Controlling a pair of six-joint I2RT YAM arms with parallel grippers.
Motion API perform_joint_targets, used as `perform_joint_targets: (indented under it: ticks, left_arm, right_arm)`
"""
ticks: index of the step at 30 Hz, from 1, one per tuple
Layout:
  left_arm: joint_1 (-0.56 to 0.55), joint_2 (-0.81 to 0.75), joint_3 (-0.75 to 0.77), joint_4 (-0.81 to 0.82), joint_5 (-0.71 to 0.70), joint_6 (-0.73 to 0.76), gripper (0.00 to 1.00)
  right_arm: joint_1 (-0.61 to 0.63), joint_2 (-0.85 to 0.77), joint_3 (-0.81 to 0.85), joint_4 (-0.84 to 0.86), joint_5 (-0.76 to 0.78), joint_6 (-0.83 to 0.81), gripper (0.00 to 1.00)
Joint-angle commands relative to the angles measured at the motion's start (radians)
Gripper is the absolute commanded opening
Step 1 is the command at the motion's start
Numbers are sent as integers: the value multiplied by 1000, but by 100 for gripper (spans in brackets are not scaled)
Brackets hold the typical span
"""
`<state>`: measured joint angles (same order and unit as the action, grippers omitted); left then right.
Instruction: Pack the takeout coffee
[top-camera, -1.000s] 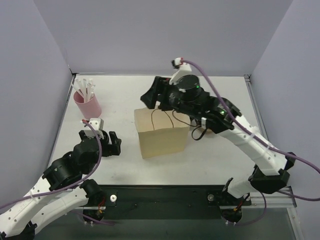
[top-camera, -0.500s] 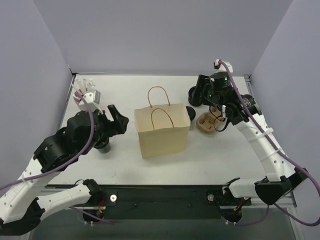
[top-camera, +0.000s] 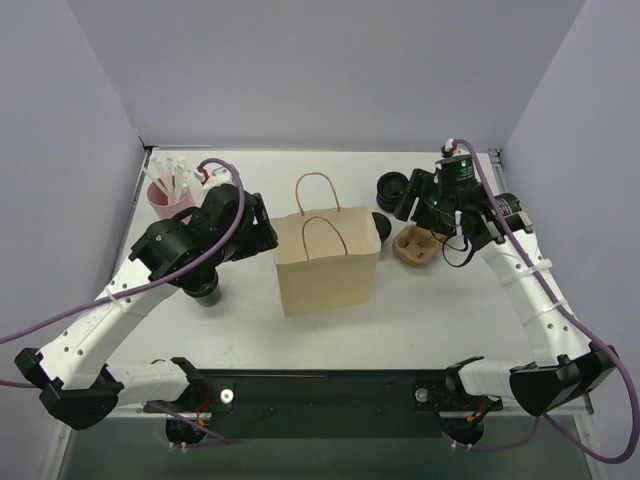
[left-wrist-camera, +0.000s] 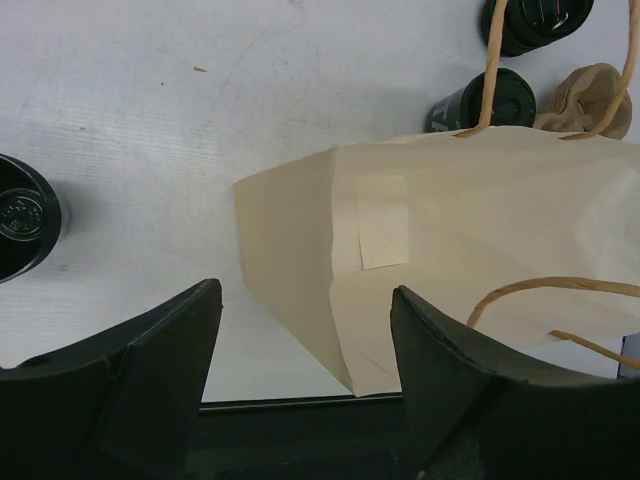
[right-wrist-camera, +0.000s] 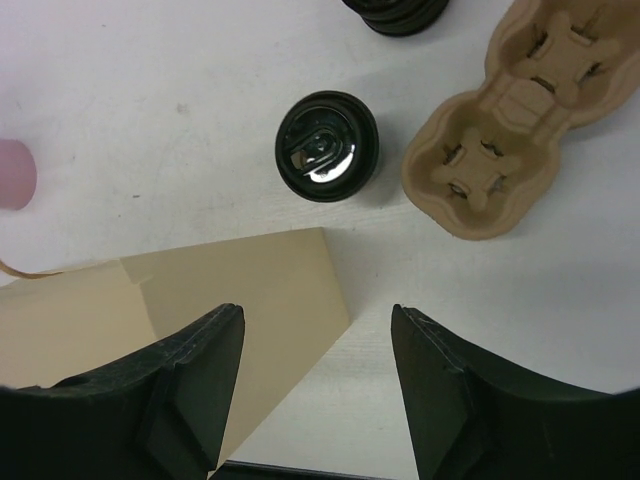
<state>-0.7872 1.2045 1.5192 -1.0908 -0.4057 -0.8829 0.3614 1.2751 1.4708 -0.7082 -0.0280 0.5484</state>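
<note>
A brown paper bag (top-camera: 325, 260) stands open in the middle, handles up. One black takeout coffee (top-camera: 205, 291) stands left of the bag, partly under my left arm; it also shows in the left wrist view (left-wrist-camera: 24, 217). A second black lidded cup (top-camera: 382, 225) stands by the bag's right rear corner, and shows in the right wrist view (right-wrist-camera: 327, 146). My left gripper (top-camera: 263, 234) is open and empty by the bag's upper left edge (left-wrist-camera: 305, 292). My right gripper (top-camera: 407, 204) is open and empty above the second cup (right-wrist-camera: 317, 312).
A stack of black cup lids (top-camera: 392, 186) sits at the back right. A brown pulp cup carrier (top-camera: 415, 246) lies right of the bag. A pink cup of white sticks (top-camera: 166, 199) stands at the back left. Grey walls close three sides.
My right arm has pulled back from over the bag to its right rear. My left arm has risen and swung toward the bag's left side. The bag's handles now stand up.
</note>
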Motion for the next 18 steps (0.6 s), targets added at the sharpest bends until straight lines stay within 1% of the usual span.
perform_joint_targets:
  ticks: [1,2,3,4,6,8,11,14,15,17,18]
  left_arm:
    - [40,-51,-79,41,94,-11,78]
    - [48,-60,-100,69,141,-7,78]
    - [51,-81,-149,98,162,-4,78]
    - [58,-88,-169,151,177,-4,77]
    - [66,-95,-203,192,215,-8,74]
    - [72,-82,-208,203,232,-2,73]
    - [75,-65,-211,223,240,25,68]
    - [85,-60,-194,233,240,55,57]
    - [86,-60,-189,232,243,62,47]
    - [91,-59,-171,227,243,85,35]
    - [94,-59,-163,214,245,90,29]
  right_arm:
    - [-1,-22,-33,-54,74,81,61]
    - [-1,-19,-29,-57,86,81,60]
    - [-4,-8,-21,-60,95,84,60]
    - [-7,-5,-17,-71,103,94,60]
    - [-18,1,-10,-83,115,99,59]
    - [-19,0,-9,-89,123,102,58]
    - [-21,-6,-21,-99,129,91,57]
    - [-21,-17,-49,-100,131,81,56]
    - [-21,-16,-55,-100,143,73,55]
    - [-25,15,-53,-105,178,49,53]
    - [-32,38,-38,-141,236,54,53]
